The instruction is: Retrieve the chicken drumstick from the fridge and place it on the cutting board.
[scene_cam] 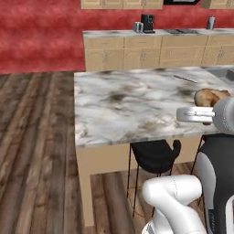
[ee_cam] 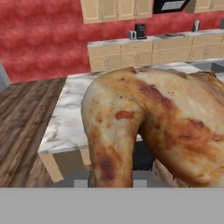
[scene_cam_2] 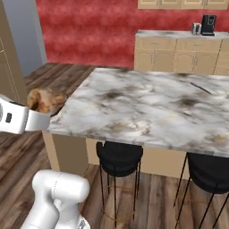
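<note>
The tool [ee_cam: 111, 181] grips the chicken drumstick [ee_cam: 162, 127] (glossy, golden-brown), arm reaching level, the meat held near the marble tabletop's [scene_cam: 132, 105] near edge.

gripper [ee_cam: 107, 183] fingertips (on either side of chicken drumstick [ee_cam: 162, 127])
</note>
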You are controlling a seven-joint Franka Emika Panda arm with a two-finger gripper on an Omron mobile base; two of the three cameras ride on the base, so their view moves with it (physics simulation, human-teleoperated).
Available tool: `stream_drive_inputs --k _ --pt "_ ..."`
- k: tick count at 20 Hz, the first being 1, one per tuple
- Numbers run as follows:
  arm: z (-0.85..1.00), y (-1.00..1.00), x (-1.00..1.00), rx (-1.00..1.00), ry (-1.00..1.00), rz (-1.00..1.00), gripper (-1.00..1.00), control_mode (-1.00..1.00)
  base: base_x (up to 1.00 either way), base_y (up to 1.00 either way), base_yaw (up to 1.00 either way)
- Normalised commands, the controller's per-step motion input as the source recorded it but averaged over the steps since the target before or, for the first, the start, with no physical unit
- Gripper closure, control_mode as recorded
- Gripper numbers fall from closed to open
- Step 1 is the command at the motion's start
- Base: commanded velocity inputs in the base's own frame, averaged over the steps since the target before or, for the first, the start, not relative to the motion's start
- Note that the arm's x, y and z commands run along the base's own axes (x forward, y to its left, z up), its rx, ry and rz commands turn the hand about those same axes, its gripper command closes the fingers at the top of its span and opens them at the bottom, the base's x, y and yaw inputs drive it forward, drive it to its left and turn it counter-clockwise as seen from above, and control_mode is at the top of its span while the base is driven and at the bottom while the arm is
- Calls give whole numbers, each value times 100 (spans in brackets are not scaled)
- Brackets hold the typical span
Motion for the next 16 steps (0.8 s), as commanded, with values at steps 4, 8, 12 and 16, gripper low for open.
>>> stream_drive_inputs --k 4,8,12,16 --pt "0 0 0 0 0 0 100 100 31 -89 0" --pt "0 0 0 0 0 0 100 100 44 -90 0" --pt "0 0 0 0 0 0 100 100 41 -91 0" --pt "0 0 0 0 0 0 100 100 12 -92 0"
